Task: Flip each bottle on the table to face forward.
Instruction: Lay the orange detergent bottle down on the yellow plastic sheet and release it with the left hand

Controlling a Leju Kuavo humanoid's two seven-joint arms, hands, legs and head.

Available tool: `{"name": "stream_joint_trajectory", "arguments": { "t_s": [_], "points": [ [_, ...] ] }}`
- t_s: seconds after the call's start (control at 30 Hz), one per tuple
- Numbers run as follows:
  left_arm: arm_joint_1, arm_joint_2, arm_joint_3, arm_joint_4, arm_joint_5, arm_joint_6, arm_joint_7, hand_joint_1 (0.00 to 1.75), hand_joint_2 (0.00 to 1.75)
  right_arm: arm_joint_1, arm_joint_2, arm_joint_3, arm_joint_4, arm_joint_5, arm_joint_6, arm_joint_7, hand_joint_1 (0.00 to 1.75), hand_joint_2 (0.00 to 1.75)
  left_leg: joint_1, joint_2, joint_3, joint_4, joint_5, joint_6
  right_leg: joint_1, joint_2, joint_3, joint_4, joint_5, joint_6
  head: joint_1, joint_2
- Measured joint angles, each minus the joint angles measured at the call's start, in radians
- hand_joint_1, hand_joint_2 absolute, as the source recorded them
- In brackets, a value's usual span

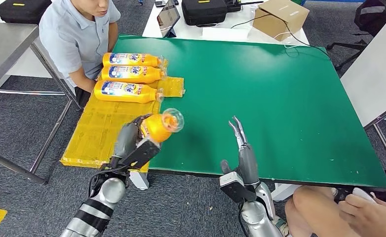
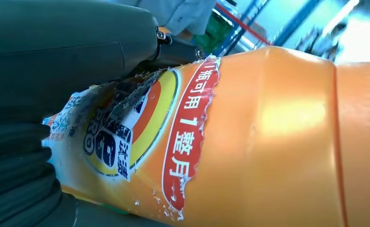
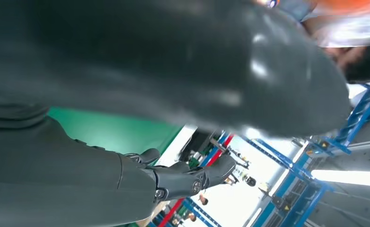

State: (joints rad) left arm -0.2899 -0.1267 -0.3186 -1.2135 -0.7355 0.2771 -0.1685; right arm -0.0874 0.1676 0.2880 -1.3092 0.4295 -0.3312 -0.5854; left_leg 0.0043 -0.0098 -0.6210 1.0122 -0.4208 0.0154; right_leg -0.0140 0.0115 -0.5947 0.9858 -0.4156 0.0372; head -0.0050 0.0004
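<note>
1. Grey carpet floor (image 1: 23,148) all around, with a white table (image 1: 240,32) at the far side carrying a black case (image 1: 203,11), a cardboard box (image 1: 281,17) and a tablet (image 1: 168,18).
2. Big green table (image 1: 280,108) fills the middle of the head view. Along its left edge there's a yellow taped-up sheet (image 1: 95,133) that hangs out past the table's near-left corner.
3. Person in a light blue shirt (image 1: 75,37) sits at the far left, right beside the bottles. Another person's knee and hand (image 1: 364,210) poke in at the near right corner.
4. Three orange bottles (image 1: 127,74) lie on their sides in a neat row at the far left of the green table, touching each other, labels up, caps pointing right.
5. Left hand (image 1: 132,140) is wrapped around a fourth orange bottle (image 1: 160,126), holding it up off the table at the near left, clear cap end aimed towards the camera. In the left wrist view the bottle's label (image 2: 140,137) looks torn and peeling, with dark fingers (image 2: 140,38) lying against it.
6. Right hand (image 1: 243,148) hovers over the near edge of the green table, well apart from the held bottle, fingers straight and apart, holding nothing. Its fingertips (image 3: 207,175) show in the right wrist view too.
</note>
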Motion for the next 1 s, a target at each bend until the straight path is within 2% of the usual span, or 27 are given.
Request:
{"name": "stream_joint_trajectory", "arguments": {
  "t_s": [0.27, 0.4, 0.6, 0.73, 1.0],
  "points": [
    [-0.072, 0.01, -0.019, 0.147, -0.072, -0.019, 0.031, 1.75, 1.75, 0.012, 0.007, -0.015, -0.037, 0.0, 0.024, 0.002, 0.0, 0.0, 0.0, 0.0, -0.001, 0.0, 0.0, 0.0, 0.0, 0.0, 0.0, 0.0, 0.0, 0.0, 0.0, 0.0],
    [-0.134, 0.014, -0.047, 0.24, -0.213, -0.044, 0.108, 1.75, 1.75, 0.011, 0.012, -0.016, -0.037, 0.002, 0.06, 0.006, 0.0, 0.0, 0.0, 0.0, 0.0, 0.0, 0.0, 0.0, 0.0, 0.0, 0.0, 0.0, 0.0, 0.0, 0.0, 0.0],
    [-0.272, 0.014, -0.092, 0.482, -0.426, -0.032, 0.213, 1.75, 1.75, 0.003, 0.028, -0.014, -0.023, -0.004, 0.094, 0.008, 0.0, 0.0, 0.0, 0.001, 0.001, 0.0, 0.001, -0.001, 0.0, 0.0, 0.001, 0.0, 0.001, -0.001, 0.0, 0.0],
    [-0.341, 0.014, -0.112, 0.611, -0.538, -0.06, 0.29, 1.75, 1.75, -0.006, 0.035, -0.013, 0.0, -0.016, 0.105, 0.006, 0.0, 0.0, 0.0, 0.001, 0.001, 0.0, 0.002, -0.002, 0.001, 0.0, 0.001, 0.001, 0.002, -0.002, 0.0, 0.0],
    [-0.425, 0.011, -0.127, 0.749, -0.565, -0.139, 0.329, 1.71, 1.75, -0.018, 0.049, -0.012, 0.046, -0.019, 0.114, 0.005, 0.0, 0.0, 0.0, 0.0, 0.001, 0.0, 0.002, -0.002, 0.0, 0.0, 0.001, 0.001, 0.002, -0.002, 0.0, 0.0]
  ]
}}
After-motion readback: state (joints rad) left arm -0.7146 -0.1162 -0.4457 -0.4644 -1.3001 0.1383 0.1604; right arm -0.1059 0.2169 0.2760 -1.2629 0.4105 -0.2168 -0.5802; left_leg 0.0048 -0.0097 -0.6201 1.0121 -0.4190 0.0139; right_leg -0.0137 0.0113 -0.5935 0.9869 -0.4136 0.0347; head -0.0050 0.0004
